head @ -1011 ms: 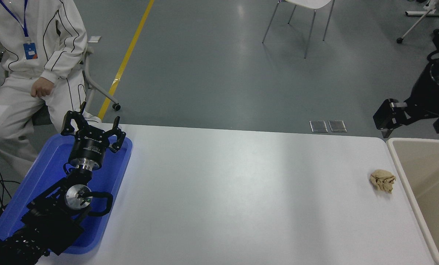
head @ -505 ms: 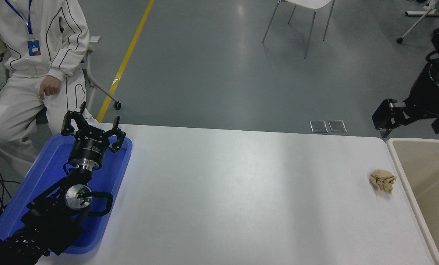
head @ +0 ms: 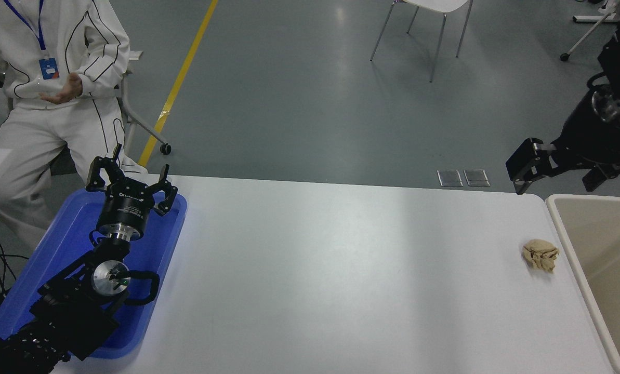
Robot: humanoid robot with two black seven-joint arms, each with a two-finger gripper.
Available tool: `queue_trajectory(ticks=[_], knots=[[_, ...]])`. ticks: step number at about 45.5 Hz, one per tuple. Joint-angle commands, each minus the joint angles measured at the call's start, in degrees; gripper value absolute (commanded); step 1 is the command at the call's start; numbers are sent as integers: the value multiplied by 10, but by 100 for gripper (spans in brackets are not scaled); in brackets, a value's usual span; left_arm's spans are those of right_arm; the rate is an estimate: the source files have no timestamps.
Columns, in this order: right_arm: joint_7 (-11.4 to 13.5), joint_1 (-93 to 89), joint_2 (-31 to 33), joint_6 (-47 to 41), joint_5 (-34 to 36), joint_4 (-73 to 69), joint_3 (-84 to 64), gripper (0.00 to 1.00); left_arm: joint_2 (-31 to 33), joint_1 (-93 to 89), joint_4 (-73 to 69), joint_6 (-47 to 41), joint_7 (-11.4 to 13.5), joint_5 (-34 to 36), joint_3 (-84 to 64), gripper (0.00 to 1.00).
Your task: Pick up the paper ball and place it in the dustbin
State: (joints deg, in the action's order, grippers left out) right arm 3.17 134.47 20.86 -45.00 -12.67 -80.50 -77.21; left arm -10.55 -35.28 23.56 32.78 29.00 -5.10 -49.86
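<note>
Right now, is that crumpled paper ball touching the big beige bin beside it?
Apart. In the head view, a strip of bare white table shows between the paper ball and the cream rim of the dustbin.

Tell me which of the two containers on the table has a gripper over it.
The blue tray at the table's left end: the left gripper hangs over its far end. The beige dustbin at the right edge has none above it; the right gripper is beyond the table.
</note>
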Motion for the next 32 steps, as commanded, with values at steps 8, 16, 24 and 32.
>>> queue_trajectory(ticks=[8, 16, 24, 32], knots=[[-1, -5, 38, 0, 7, 6, 13, 100, 0, 0, -1, 0, 0, 0, 0, 100], [0, -21, 61, 0, 3, 9, 0, 100, 0, 0, -1, 0, 1, 0, -1, 100], [0, -27, 88, 0, -3, 24, -12, 100, 0, 0, -1, 0, 1, -1, -1, 100], [0, -68, 107, 0, -3, 56, -10, 100, 0, 1, -1, -1, 1, -1, 0, 100]])
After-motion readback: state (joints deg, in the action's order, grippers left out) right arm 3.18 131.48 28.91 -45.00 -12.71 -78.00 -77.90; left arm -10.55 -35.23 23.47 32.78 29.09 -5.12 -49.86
